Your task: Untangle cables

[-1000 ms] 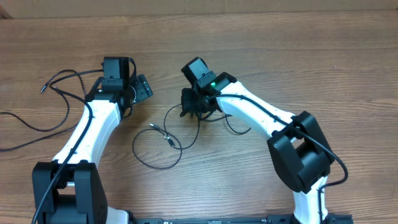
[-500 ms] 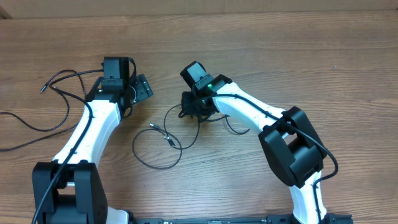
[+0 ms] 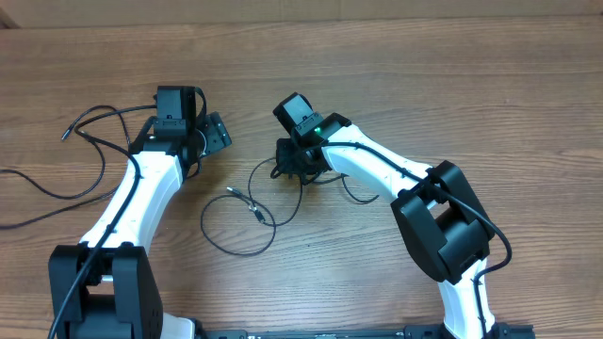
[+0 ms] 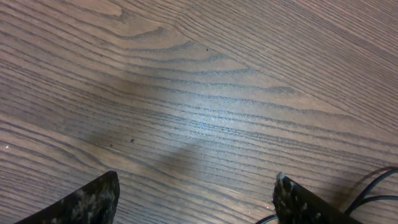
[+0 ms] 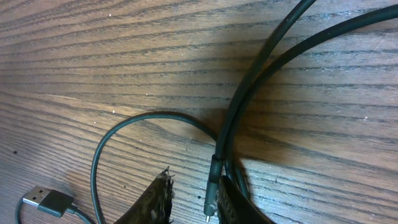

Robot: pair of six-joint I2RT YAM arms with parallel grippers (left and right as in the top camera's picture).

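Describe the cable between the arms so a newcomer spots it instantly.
On the table, look between the left arm and the right arm. The cable there runs down from the right end effector. Unlike the cables sprawled far left, it curls into a loop with silver plug tips near its top.

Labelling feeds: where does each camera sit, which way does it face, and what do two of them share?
Overhead: above the table, looking straight down; both arms and the cables show.
Left wrist: on the left arm, facing the bare table; left end effector open.
Right wrist: low over the table; right end effector straddles one cable.
Shared: overhead and right wrist both show that cable.
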